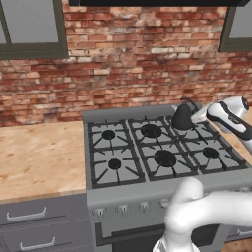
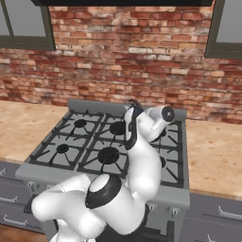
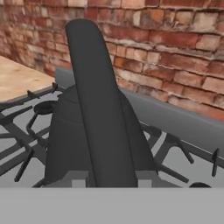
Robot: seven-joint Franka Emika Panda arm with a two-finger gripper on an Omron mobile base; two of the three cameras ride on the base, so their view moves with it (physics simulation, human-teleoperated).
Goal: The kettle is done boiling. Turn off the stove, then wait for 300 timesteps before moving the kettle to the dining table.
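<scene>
One kettle point(image 1: 181, 117) sits on one stove point(image 1: 162, 184), which has six burners point(image 1: 165, 158) in two rows of three. Five knobs point(image 1: 121, 209) show along the stove front in the left base view; more may be hidden behind the arm. Two drawer handles point(image 1: 27, 215) show at near left. Two windows point(image 1: 32, 27) flank the brick wall point(image 1: 128, 64), one left, one right.

The arm point(image 2: 142, 160) is glossy white, built of thick rounded tube segments with bulbous elbows. Dark, near-black caps and bands mark its joints, one round black disc facing out at an upper joint. The wrist section point(image 1: 229, 115) is white with a black stripe along its side.
</scene>
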